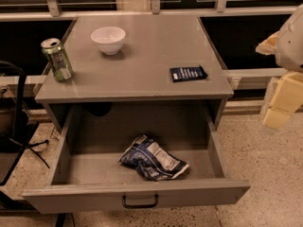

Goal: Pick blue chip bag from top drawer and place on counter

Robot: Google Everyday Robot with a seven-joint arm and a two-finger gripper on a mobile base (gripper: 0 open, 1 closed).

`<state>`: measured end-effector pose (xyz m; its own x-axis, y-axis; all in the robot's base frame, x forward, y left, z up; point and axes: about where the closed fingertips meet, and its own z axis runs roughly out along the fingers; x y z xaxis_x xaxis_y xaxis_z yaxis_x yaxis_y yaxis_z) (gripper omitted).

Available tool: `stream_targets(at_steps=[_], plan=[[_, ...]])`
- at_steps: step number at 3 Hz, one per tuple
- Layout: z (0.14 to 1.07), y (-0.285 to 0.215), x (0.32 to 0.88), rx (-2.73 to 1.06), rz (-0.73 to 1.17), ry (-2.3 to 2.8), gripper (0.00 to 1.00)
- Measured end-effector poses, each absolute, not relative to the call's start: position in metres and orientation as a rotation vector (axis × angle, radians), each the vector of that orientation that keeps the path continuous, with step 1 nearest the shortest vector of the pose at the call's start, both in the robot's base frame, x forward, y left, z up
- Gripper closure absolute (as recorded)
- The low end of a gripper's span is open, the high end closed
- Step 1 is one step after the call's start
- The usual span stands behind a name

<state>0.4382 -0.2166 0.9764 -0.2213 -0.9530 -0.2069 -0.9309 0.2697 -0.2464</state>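
Observation:
The blue chip bag lies crumpled on the floor of the open top drawer, a little right of its middle and near the front panel. The drawer is pulled fully out, and its black handle is centred on the front. The counter is the flat grey top of the cabinet above the drawer. My gripper is at the right edge of the view, to the right of the cabinet well above counter height. It is well apart from the bag and holds nothing.
On the counter stand a white bowl at the back left, a green can at the left edge and a small flat dark-blue packet at the right. A black stand is left of the cabinet.

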Motion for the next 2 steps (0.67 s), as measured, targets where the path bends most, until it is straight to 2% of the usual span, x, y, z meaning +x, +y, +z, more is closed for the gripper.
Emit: stream_targets(at_steps=[2], plan=[[0.969, -0.209, 0.449, -1.706, -0.065, 2.223, 0.00]])
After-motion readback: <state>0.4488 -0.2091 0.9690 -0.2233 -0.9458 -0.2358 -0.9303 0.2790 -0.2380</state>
